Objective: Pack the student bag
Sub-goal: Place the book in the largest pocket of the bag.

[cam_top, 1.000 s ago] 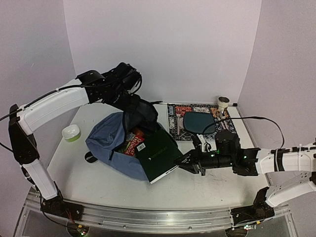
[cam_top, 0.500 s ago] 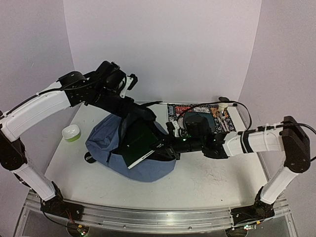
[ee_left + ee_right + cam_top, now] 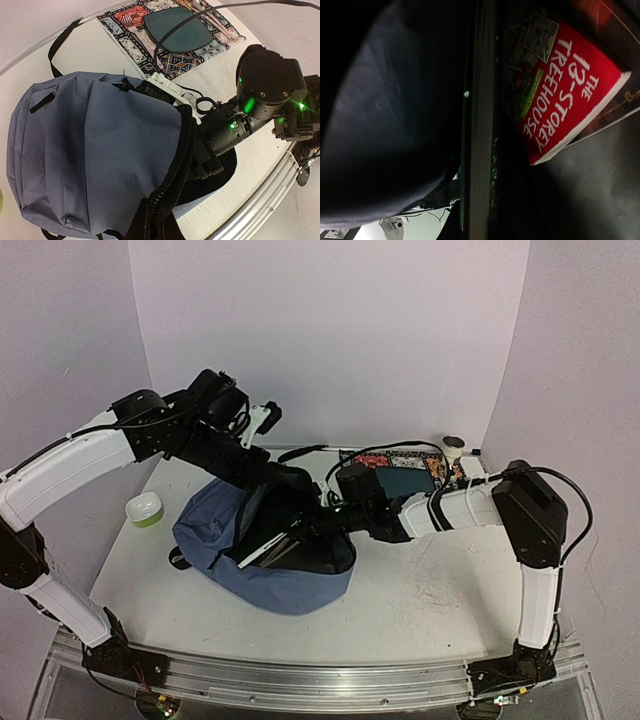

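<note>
Though student bag (image 3: 215, 530) hides it from above, wrist view shows red book (image 3: 565, 95)

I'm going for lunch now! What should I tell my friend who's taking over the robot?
Left gripper: shut on the bag's top flap, holding the mouth open.
Right gripper: reaching into the mouth, shut on the green book, which is partly inside.
Red book: lying in the bag.
Teal plate: out on the patterned mat.
Left to do: push the green book fully in, let go, back out.
</note>
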`<state>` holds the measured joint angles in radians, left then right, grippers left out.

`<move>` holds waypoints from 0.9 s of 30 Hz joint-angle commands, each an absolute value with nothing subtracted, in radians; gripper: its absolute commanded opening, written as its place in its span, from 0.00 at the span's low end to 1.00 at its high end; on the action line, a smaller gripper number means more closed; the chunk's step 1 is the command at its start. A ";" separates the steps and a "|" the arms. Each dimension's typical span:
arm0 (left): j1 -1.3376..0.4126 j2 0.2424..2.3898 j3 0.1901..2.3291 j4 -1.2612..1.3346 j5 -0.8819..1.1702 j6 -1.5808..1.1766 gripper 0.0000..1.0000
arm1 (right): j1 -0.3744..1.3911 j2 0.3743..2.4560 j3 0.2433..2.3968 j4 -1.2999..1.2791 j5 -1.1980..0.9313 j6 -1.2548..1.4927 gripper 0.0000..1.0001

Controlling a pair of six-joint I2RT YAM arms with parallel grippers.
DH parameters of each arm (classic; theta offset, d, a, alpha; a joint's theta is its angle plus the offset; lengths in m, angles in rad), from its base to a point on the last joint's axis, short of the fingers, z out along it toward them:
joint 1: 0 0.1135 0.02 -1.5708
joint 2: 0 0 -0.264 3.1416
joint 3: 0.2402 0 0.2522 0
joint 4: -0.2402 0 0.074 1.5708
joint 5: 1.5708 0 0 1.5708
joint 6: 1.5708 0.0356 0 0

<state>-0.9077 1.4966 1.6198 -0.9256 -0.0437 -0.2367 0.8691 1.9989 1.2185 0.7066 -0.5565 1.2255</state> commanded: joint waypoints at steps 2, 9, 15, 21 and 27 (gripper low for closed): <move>-0.910 1.398 1.622 -0.928 -0.082 -0.220 0.00 | 0.837 1.993 1.333 0.741 -0.572 1.171 0.00; -0.910 1.367 1.616 -1.013 -0.214 -0.212 0.00 | 0.813 2.004 1.395 0.601 -0.554 1.111 0.01; -0.911 1.403 1.638 -0.988 -0.112 -0.243 0.00 | 0.823 2.073 1.507 0.526 -0.597 1.075 0.11; -0.910 1.428 1.608 -0.904 -0.011 -0.270 0.00 | 0.829 2.044 1.496 0.458 -0.549 1.027 0.35; -0.910 1.422 1.542 -0.879 -0.006 -0.277 0.00 | 0.827 1.894 1.399 0.309 -0.435 0.921 0.55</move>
